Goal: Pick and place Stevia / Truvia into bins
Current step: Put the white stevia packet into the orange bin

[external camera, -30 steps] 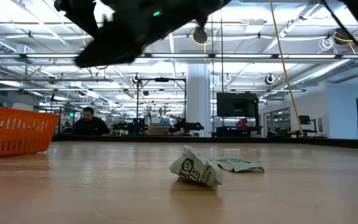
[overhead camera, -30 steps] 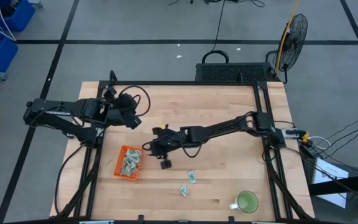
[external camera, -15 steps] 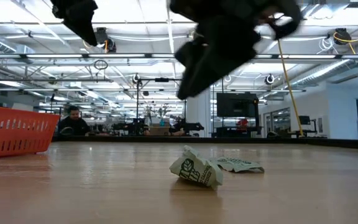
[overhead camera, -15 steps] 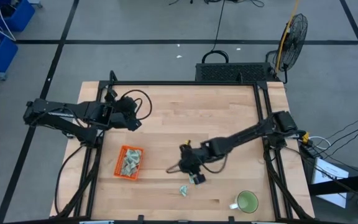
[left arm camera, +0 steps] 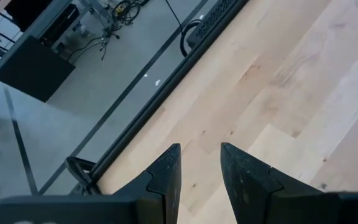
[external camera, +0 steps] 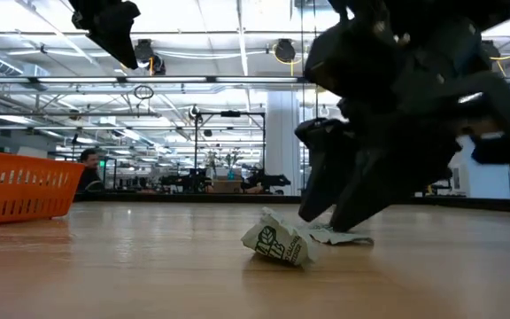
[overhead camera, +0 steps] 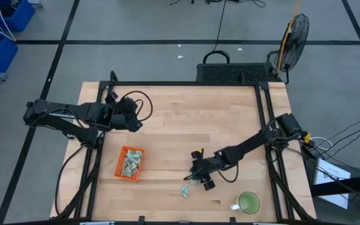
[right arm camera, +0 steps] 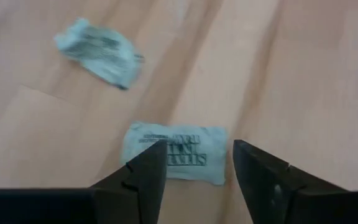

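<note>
1. The right gripper [right arm camera: 194, 163], fingers spread, hangs just over a flat pale green paper packet [right arm camera: 176, 152] on the wooden table [overhead camera: 167, 125]. It should come straight down, fingers lined up along the packet's long side, before pinching.
2. A crumpled green packet [overhead camera: 184, 191] lies near; best not to nudge it.
3. The shallow orange plastic tray [overhead camera: 120, 167] sits well apart, with what look like several packets inside.
4. The left gripper [left arm camera: 197, 171] waits at the far left edge, fingers parted, empty.

Grey floor [overhead camera: 167, 25], black fan [overhead camera: 294, 31], ceiling lights [external camera: 283, 50].
</note>
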Controlling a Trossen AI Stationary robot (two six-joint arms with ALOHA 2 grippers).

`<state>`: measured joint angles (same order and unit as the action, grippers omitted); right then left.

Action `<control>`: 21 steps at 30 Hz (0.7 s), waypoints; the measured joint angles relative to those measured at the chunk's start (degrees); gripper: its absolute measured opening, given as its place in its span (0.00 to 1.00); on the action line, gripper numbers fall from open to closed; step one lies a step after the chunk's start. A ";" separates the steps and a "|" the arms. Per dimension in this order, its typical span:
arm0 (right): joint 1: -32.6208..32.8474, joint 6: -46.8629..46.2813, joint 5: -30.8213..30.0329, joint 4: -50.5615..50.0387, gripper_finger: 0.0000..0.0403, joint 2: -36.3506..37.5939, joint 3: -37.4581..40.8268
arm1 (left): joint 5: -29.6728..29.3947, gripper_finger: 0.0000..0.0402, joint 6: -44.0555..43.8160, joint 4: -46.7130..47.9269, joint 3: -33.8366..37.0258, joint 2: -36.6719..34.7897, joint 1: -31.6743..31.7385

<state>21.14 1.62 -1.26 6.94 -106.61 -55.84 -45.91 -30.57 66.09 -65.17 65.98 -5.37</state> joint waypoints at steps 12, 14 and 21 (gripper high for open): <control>-2.04 -2.32 -0.10 10.82 0.30 0.13 8.24 | 0.00 0.30 0.02 -0.18 0.02 0.00 0.00; -2.27 -2.66 -0.10 11.17 0.26 0.13 8.35 | 0.00 0.30 0.02 -0.18 0.02 0.00 0.00; -3.51 1.00 -0.49 16.97 0.13 -0.13 8.57 | 0.02 0.30 -1.15 -0.35 0.02 0.00 0.00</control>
<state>17.63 2.63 -1.75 23.91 -106.74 -47.27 -45.89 -31.71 65.73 -65.14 65.98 -5.37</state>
